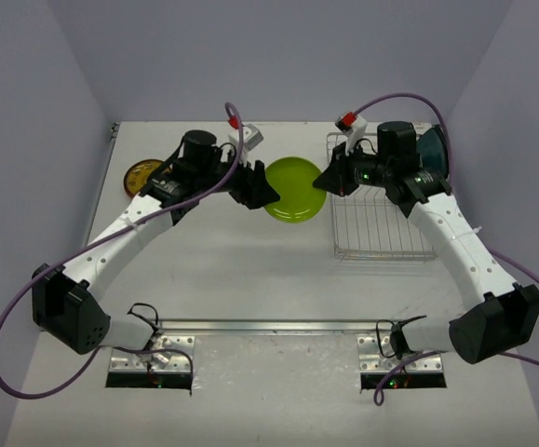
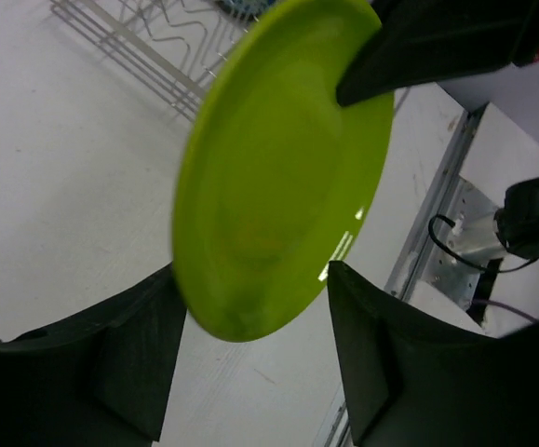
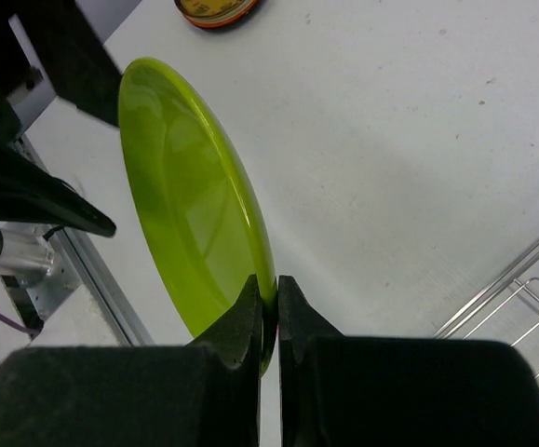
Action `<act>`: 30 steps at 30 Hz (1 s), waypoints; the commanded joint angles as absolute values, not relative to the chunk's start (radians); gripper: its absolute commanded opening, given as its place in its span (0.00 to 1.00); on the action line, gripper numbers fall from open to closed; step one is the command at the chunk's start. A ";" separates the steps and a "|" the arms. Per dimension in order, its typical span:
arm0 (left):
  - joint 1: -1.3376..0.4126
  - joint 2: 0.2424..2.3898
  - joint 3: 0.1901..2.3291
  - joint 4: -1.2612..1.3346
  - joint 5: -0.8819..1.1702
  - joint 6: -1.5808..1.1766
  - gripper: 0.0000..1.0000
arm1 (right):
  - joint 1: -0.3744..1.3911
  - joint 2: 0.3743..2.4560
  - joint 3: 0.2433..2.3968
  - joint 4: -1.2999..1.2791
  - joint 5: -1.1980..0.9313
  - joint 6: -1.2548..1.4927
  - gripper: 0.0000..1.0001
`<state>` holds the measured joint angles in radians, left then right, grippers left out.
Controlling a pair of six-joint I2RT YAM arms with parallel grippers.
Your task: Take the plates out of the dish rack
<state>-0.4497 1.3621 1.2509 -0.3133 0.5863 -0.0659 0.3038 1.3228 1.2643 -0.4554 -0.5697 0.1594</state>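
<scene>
My right gripper [image 1: 323,181] is shut on the rim of a green plate [image 1: 294,189] and holds it in the air between the two arms, left of the silver wire dish rack [image 1: 381,233]. In the right wrist view the jaws [image 3: 267,289] pinch the plate's edge [image 3: 195,214]. My left gripper [image 1: 267,194] is open at the plate's left rim; in the left wrist view the plate [image 2: 278,177] hangs between its spread fingers [image 2: 381,372] without touching them. A dark-teal plate [image 1: 434,149] stands at the rack's back right.
A stack of small plates with a yellow one on top [image 1: 142,174] lies at the back left of the table, also in the right wrist view [image 3: 215,9]. Metal base plates [image 1: 278,328] run along the near edge. Purple cables loop beside both arms.
</scene>
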 commanded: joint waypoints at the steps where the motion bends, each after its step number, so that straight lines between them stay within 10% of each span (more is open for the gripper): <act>1: -0.487 1.372 1.231 -0.352 0.528 0.032 0.34 | 0.307 1.335 1.326 -0.401 -0.624 0.189 0.00; 5: -0.469 1.369 1.228 -0.363 0.453 0.027 0.00 | 0.308 1.338 1.319 -0.409 -0.585 0.197 0.02; 8: -0.417 1.362 1.226 -0.339 0.467 -0.007 0.00 | 0.307 1.345 1.320 -0.423 -0.535 0.202 0.16; 10: -0.287 1.370 1.227 -0.309 0.542 -0.076 0.00 | 0.308 1.344 1.319 -0.440 -0.446 0.216 0.84; 12: -0.158 1.392 1.242 -0.311 0.567 -0.093 0.00 | 0.305 1.341 1.311 -0.445 -0.377 0.222 0.99; 30: 0.489 2.008 1.658 -0.556 0.555 -0.145 0.00 | 0.283 1.352 1.266 -0.458 -0.181 0.196 0.99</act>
